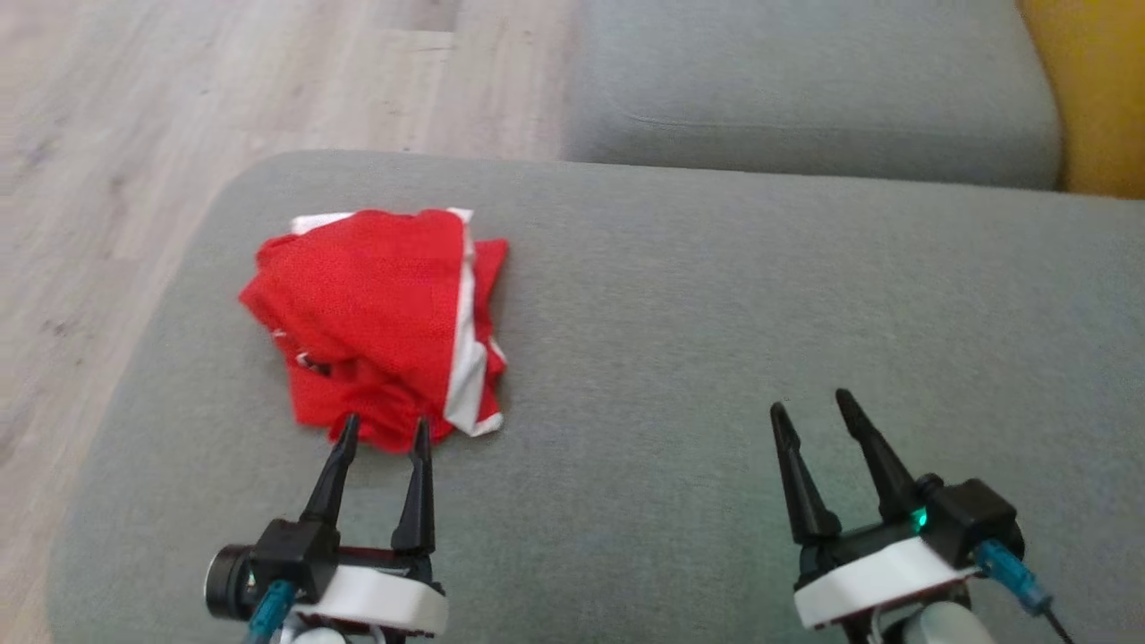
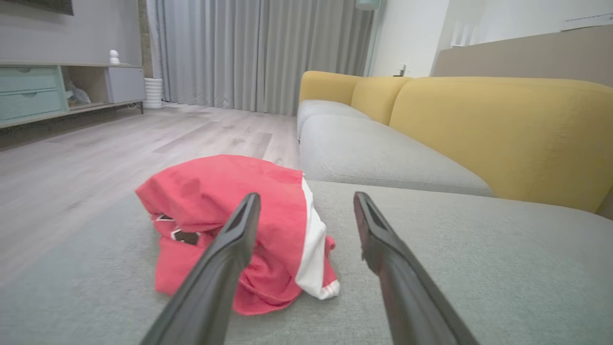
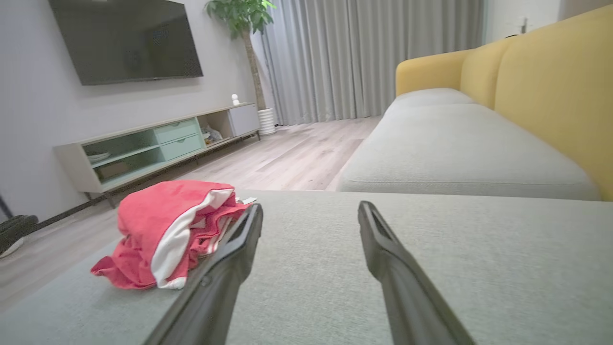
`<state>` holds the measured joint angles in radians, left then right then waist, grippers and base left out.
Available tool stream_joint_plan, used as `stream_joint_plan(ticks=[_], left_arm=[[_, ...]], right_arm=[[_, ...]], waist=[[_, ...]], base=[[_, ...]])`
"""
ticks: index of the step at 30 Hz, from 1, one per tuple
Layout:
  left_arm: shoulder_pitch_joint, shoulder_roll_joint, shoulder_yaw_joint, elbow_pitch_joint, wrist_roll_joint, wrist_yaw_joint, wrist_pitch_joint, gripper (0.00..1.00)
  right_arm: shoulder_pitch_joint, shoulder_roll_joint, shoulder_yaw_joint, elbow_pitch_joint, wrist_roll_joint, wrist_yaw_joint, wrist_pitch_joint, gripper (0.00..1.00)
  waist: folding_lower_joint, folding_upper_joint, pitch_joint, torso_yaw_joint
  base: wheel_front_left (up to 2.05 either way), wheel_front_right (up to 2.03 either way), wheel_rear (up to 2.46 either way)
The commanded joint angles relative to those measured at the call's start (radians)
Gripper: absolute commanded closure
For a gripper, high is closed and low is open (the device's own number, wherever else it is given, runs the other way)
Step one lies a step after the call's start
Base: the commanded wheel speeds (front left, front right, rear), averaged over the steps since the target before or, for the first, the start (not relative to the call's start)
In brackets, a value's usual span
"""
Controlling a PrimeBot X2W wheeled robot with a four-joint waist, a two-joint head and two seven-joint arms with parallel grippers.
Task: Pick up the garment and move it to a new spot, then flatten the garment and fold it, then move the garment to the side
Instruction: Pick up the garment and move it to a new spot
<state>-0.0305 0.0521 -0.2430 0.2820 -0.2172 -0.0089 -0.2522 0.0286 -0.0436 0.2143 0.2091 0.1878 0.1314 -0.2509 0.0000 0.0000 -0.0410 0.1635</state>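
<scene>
Garment (image 1: 380,313) crumpled on sofa cushion (image 1: 716,358): soft, light, limp; near hem to be gripped. Left gripper (image 1: 383,429), right gripper (image 1: 814,407): jaws wide, nothing held.

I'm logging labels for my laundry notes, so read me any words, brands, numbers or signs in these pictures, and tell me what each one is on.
No text here can be read.
Small dark patch on the red garment: perhaps a tag, too blurred to read.
Television on the wall: screen dark, no text showing.
</scene>
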Motion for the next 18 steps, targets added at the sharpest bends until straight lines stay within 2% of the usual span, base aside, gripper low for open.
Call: stream_joint_plan(ticks=[1, 11, 18], left_arm=[[-0.018, -0.002, 0.039, -0.035, 0.006, 0.004, -0.010, 0.00], [0.010, -0.002, 0.055, -0.042, 0.004, 0.002, -0.010, 0.00], [0.023, -0.002, 0.064, -0.039, 0.014, -0.004, -0.010, 0.00]], right_arm=[[-0.018, -0.007, 0.024, -0.034, 0.009, -0.001, -0.011, 0.00], [-0.003, -0.007, 0.056, -0.036, 0.027, -0.001, -0.011, 0.00], [0.004, -0.007, 0.069, -0.038, 0.037, -0.001, -0.011, 0.00]], waist=[[0.0000, 0.0000, -0.009, 0.034], [0.0000, 0.0000, -0.032, 0.173], [0.0000, 0.0000, -0.040, 0.236]], base=[[0.00, 0.00, 0.00], [0.00, 0.00, 0.00], [0.00, 0.00, 0.00]])
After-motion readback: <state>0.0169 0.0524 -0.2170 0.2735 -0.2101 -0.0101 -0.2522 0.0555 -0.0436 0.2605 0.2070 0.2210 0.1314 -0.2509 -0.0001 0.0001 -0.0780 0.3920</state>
